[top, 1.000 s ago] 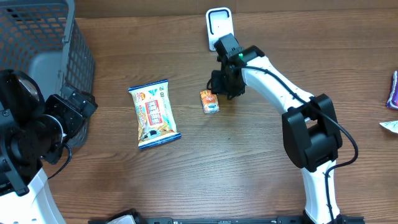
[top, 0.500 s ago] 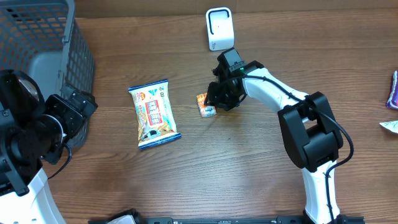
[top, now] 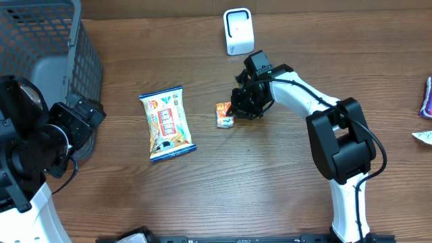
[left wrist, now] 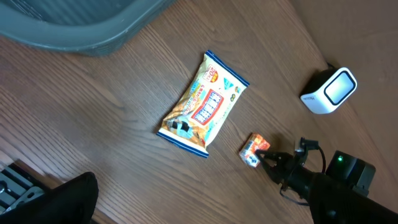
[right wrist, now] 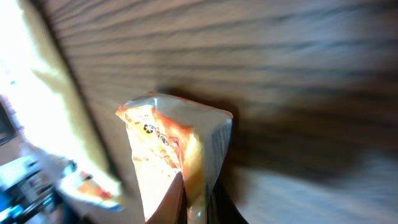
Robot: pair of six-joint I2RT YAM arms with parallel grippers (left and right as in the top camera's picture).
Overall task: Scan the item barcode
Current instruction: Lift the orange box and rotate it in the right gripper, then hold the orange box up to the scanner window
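The right gripper (top: 234,112) pinches the small orange packet (top: 223,115) by its edge — jaws clamped on it — while the left gripper (top: 86,113) hangs beside the basket (top: 84,57), jaws wide apart.

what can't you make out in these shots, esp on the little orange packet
- Barcode on the small orange packet: too small in the overhead and left wrist views. The right wrist view is close but blurred, so nothing is legible.
- Purple wrapper: cut off by the right edge of the overhead view.
- Print on the blue-edged snack bag: too small to read in the overhead or left wrist view.
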